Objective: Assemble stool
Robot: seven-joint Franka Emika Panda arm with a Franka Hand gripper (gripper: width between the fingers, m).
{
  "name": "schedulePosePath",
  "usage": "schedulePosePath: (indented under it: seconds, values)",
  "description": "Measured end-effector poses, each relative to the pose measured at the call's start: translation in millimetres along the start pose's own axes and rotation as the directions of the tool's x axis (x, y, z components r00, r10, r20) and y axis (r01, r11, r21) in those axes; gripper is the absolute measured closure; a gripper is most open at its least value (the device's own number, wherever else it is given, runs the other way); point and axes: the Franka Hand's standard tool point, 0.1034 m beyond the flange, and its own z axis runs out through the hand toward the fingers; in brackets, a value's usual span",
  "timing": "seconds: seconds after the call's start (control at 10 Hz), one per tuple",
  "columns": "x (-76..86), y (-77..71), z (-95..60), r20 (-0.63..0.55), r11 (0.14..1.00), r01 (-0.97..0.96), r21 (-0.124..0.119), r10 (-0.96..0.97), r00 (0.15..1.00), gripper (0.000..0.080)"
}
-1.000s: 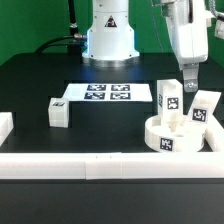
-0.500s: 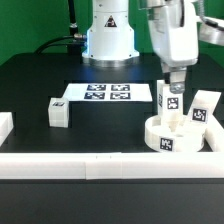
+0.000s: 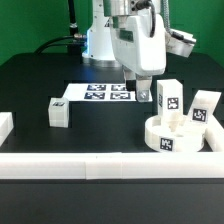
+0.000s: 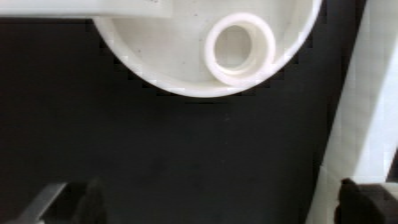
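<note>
The gripper [image 3: 143, 94] hovered over bare table in front of the marker board [image 3: 104, 93], beside the seat [image 3: 176, 137]. In the wrist view its fingers [image 4: 52, 205] stood spread wide, with only bare black table [image 3: 40, 80] between them, so it carried nothing. The ring-shaped seat lay just beside the gripper on the exterior view's right, close to the front border rail [image 3: 90, 165], and two leg blocks [image 3: 169, 98] already stood at it, one upright and one leaning. What mattered for the next reach, I judged, was the loose leg block [image 3: 58, 112]. It lay alone on the table at the far end of the marker board, well apart from the fingers toward the exterior view's left and a little farther from the front rail. It rested low and flat, not upright. From where I stood I could not tell which way its long axis ran, so the fingers would need to line up across its narrow sides once above it.
</note>
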Motion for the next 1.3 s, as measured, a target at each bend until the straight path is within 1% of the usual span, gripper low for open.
schedulePosePath:
  seconds: [0.1,0.2,0.3,0.4,0.6,0.8,0.9,1.0,1.1,1.2,1.3]
  values:
    - [-0.5,0.4,0.8,0.000,0.998,0.065,-0.003,-0.065,0.998,0.0151]
    - [-6.1,-1.5,4.9,-0.003,0.974,0.221,-0.050,-0.221,0.975,0.0151]
    - [-5.8,-6.7,7.4,-0.004,0.935,0.347,-0.070,-0.348,0.937,0.0151]
    - [-4.7,-9.8,9.2,-0.005,0.879,0.470,-0.082,-0.472,0.881,0.0151]
    - [-4.3,-9.3,9.7,0.003,0.825,0.560,-0.082,-0.562,0.827,0.0151]
    - [-2.7,-9.2,9.6,0.017,0.697,0.713,-0.083,-0.714,0.700,0.0151]
    - [2.3,-8.6,9.4,0.022,0.601,0.795,-0.082,-0.796,0.605,0.0151]
    - [21.4,-2.9,10.6,0.020,0.449,0.889,-0.085,-0.892,0.452,0.0151]
    - [39.9,6.0,12.5,0.032,0.327,0.941,-0.089,-0.943,0.331,0.0151]
    - [54.9,10.6,12.5,0.039,0.211,0.973,-0.090,-0.976,0.215,0.0151]
    - [74.1,17.8,12.6,0.050,0.109,0.990,-0.091,-0.992,0.114,0.0151]
